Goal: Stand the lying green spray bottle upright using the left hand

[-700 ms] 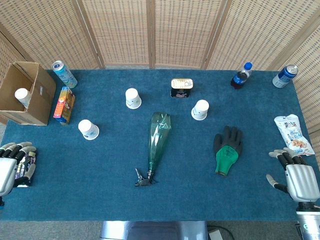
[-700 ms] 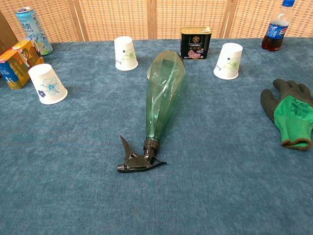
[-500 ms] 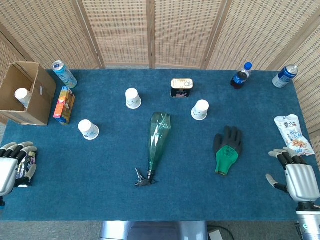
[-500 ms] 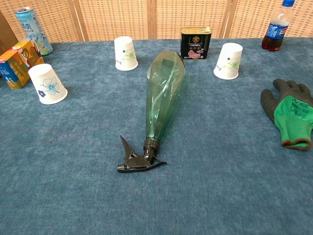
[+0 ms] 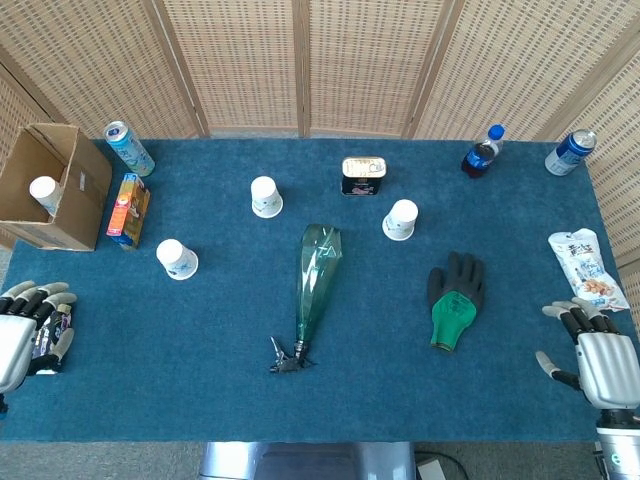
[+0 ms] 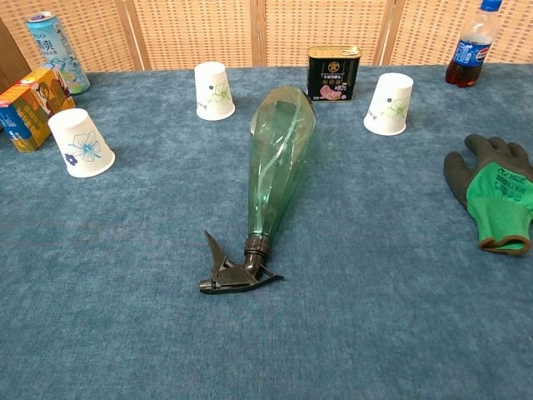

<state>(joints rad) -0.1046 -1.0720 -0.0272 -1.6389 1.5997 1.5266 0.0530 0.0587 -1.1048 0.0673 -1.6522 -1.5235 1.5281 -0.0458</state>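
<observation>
The green spray bottle [image 5: 317, 278] lies on its side in the middle of the blue table, its black trigger head [image 5: 287, 356] toward the near edge and its base toward the far side. The chest view shows the green spray bottle [image 6: 279, 167] and the black trigger head [image 6: 233, 268] close up, with no hand near them. My left hand [image 5: 28, 330] hovers over the table's near left edge, far from the bottle, fingers apart and holding nothing. My right hand [image 5: 598, 358] hovers over the near right edge, also open and empty.
Three upturned paper cups [image 5: 177, 259] [image 5: 265, 196] [image 5: 401, 219], a tin [image 5: 363, 175] and a green-black glove [image 5: 455, 300] surround the bottle. A cardboard box [image 5: 45, 186], carton [image 5: 128, 208] and can [image 5: 129, 148] stand far left; a cola bottle [image 5: 482, 151], can [image 5: 571, 152] and snack bag [image 5: 588, 268] at right.
My right hand has shifted slightly toward the near edge. The bottle has not moved; my left hand has shifted slightly to the right.
</observation>
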